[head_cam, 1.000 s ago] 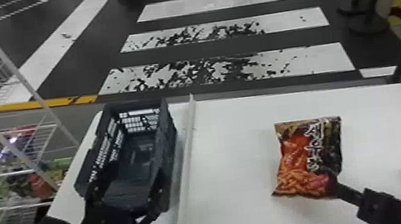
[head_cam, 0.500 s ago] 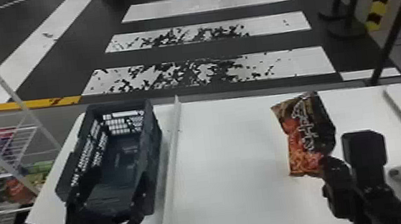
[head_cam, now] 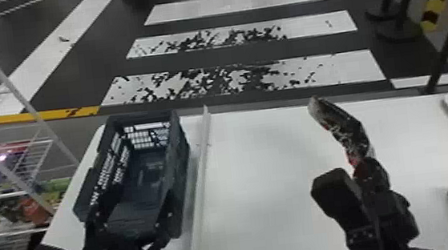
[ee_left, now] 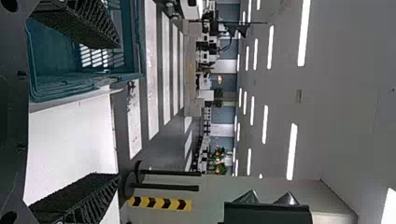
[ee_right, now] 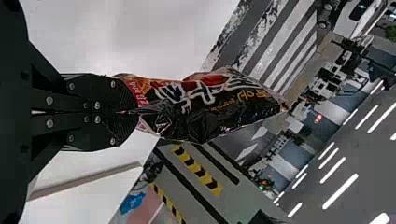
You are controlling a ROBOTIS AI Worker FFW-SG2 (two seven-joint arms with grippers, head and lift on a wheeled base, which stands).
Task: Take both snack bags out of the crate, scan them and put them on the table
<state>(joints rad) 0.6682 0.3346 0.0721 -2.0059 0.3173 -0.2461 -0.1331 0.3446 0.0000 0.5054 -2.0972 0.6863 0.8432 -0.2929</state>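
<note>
Since the earlier frame, the snack bag [head_cam: 351, 132] has turned, so the head view now sees its thin side. The right tool [head_cam: 364, 163] pinches one end tight and holds the bag over the white table [head_cam: 269, 210]. The left tool [head_cam: 139, 204] is wide at the near end of the dark crate [head_cam: 183, 159].

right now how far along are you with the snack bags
Looks done: one snack bag is out of the crate. In hand: the right pincer is shut on that bag, holding it up over the table. To do: put it down, after a scan if it needs one; I can't tell whether it was scanned. Nor can I tell how far the second bag has got.
</note>
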